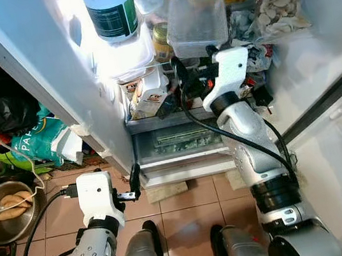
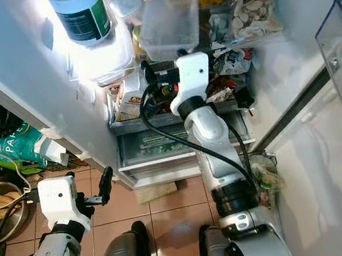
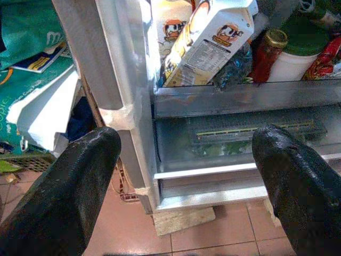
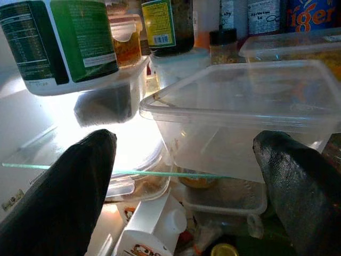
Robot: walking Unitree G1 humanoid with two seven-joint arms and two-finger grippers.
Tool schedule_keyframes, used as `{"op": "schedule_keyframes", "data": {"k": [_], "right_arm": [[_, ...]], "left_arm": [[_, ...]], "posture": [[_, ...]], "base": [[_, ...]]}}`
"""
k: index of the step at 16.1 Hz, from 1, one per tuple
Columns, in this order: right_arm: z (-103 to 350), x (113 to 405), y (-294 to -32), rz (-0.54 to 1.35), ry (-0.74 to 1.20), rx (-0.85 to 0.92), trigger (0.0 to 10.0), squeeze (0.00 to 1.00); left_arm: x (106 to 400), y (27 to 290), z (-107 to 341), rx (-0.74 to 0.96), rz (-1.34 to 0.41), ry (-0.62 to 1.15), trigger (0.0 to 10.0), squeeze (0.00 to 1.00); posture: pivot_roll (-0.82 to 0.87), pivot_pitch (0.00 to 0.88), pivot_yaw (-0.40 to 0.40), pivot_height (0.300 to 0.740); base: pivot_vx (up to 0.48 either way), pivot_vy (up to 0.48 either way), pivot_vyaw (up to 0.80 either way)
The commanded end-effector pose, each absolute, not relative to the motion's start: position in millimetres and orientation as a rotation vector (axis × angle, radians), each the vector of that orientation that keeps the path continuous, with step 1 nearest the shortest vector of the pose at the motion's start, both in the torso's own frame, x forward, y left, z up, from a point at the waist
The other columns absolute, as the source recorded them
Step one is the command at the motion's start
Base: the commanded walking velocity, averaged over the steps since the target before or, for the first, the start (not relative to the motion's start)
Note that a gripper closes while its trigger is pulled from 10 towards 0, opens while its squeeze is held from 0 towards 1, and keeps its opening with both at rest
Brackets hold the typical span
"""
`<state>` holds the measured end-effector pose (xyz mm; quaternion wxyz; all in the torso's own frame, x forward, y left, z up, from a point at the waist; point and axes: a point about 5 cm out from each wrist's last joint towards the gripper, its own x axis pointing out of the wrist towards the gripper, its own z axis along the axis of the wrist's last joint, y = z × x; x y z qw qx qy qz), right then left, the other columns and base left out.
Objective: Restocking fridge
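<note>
Starting at nine o'clock in the left eye view, a metal bowl point(image 1: 3, 211) with some food in it sits on the tiled floor, and my left gripper point(image 1: 134, 182) hangs low at about seven o'clock, just outside the fridge's lower edge, its black fingers spread wide and holding nothing; its wrist camera looks at a tilted juice carton point(image 3: 210, 40) leaning on the low shelf above the crisper drawer point(image 3: 240, 136). Moving toward twelve o'clock, a big white jar with a green label point(image 1: 109, 9) stands on the upper glass shelf point(image 4: 64, 172). Just right of centre, my right gripper point(image 4: 181, 176) is raised into the fridge, fingers fully apart and empty, in front of the clear plastic container point(image 1: 197, 22) that rests half on the shelf edge at about one o'clock. That container looks like the item being stocked, and I judge it is only partly seated. To do this well I'd keep the fingers level with the tub's walls, close gently on its sides rather than the flimsy lid rim, and push it straight back until its base is fully on the glass, watching the jar at its left and the stacked tubs point(image 4: 287, 45) behind. At two o'clock, a bag of pale dumplings point(image 1: 279, 9) crowds the shelf, so clearance there is tight.
</note>
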<state>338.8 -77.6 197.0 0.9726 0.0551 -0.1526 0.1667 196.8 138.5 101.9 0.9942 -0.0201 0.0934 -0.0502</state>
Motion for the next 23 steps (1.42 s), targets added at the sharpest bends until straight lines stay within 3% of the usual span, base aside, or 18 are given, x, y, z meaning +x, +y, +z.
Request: {"op": "schedule_keyframes", "data": {"k": [1, 8, 15, 23], "right_arm": [[200, 342, -68, 0.346, -0.31, 0.129, 10.0, 0.0], [202, 346, -38, 0.386, -0.296, 0.195, 10.0, 0.0], [182, 333, -84, 0.35, -0.264, 0.125, 10.0, 0.0], [164, 308, -107, 0.332, -0.222, 0.06, 10.0, 0.0]], "left_arm": [[193, 140, 99, -0.037, -0.092, 0.211, 10.0, 0.0], [195, 140, 97, -0.036, -0.091, 0.212, 10.0, 0.0], [209, 138, 97, -0.035, -0.103, 0.187, 10.0, 0.0], [236, 131, 90, -0.011, -0.101, 0.154, 10.0, 0.0]], "posture": [[0.19, 0.301, 0.047, 0.74], [0.2, 0.293, 0.046, 0.74], [0.16, 0.243, 0.045, 0.74], [0.1, 0.101, 0.026, 0.74]], "base": [[0.0, 0.0, 0.0], [0.0, 0.0, 0.0], [0.0, 0.0, 0.0], [0.0, 0.0, 0.0]]}}
